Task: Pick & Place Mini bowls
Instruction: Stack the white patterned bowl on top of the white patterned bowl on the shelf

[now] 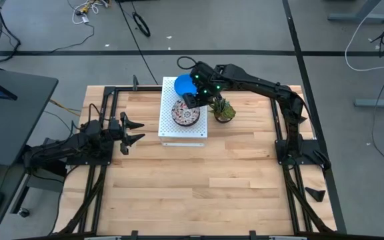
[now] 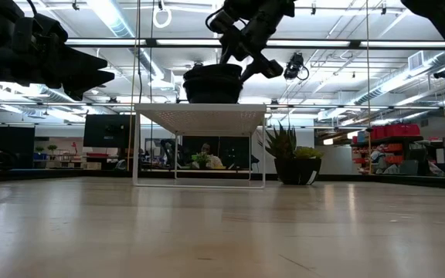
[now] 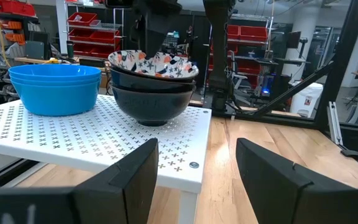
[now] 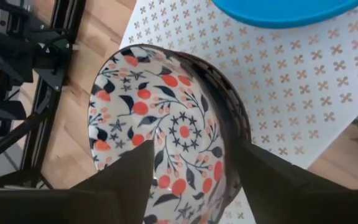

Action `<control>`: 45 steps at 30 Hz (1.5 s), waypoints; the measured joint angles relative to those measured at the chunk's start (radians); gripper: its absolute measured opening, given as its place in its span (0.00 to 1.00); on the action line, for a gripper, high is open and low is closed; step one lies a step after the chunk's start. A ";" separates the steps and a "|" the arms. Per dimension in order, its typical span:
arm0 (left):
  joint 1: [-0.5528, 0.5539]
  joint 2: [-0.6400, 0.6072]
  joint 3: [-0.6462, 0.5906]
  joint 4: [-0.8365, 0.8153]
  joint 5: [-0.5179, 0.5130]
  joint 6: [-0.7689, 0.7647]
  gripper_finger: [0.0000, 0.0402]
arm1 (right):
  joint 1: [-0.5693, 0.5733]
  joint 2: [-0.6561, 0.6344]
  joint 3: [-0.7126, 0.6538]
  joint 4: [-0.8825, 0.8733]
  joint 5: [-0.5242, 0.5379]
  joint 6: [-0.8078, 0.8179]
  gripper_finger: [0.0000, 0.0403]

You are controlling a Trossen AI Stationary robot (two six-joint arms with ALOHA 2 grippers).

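The left gripper (image 1: 133,131) waits high over the wooden table (image 1: 199,180), off to the side of the white perforated box (image 1: 183,135), and its two fingers are spread wide with nothing between them. Straight out past those fingers, the left wrist view shows the box top with two stacks on it: a stack of plain blue bowls (image 3: 55,87) on one side and a stack of flower-pattern bowls (image 3: 154,84) on the other. The blue stack looks like two or three bowls nested together, and the flower stack looks like about three, but the exact count is hard to tell. Next comes the right gripper (image 1: 191,100), reaching in from the far side and hovering just above the flower stack (image 4: 166,130). Its fingers are spread, one on each side of the top bowl's rim, and they are not squeezing it yet. This looks like the start of picking up a bowl. The next move likely needs the fingers to go down a little, then close gently on the rim. A small green potted plant (image 1: 223,111) stands just beside the box.
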 joint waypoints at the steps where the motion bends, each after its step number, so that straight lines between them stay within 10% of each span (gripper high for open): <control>1: 0.000 0.000 0.000 0.000 0.000 0.000 0.55 | -0.001 0.000 0.000 0.000 0.000 0.001 0.58; 45: 0.000 0.000 0.000 0.000 0.000 0.000 0.55 | -0.008 0.003 0.001 -0.001 0.071 -0.266 0.46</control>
